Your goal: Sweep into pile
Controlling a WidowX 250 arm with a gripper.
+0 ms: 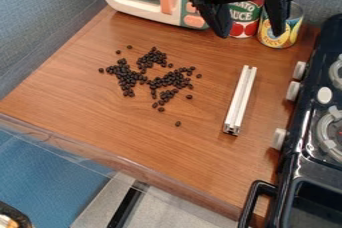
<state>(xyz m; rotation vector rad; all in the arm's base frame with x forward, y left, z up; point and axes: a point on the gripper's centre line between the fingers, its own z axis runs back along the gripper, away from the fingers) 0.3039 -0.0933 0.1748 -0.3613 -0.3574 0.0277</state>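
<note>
The black gripper (pixel 250 29) hangs at the top of the view, right of centre, in front of the cans; it is open, its two fingers wide apart with nothing held between them. Dark beans (pixel 175 79) lie scattered in loose clusters left of the middle of the wooden counter, with a few single ones around the edges. A white bar (pixel 240 100) lies on the counter to the right of the beans, lengthwise from the back toward the front, below the gripper and not touched by it.
A toy microwave (pixel 127 7) stands at the back left. Two cans, one red (pixel 246 17) and one yellow (pixel 282 36), stand at the back right. A black toy stove (pixel 314 157) with knobs borders the right side. The counter's front edge (pixel 127 164) has a clear rim.
</note>
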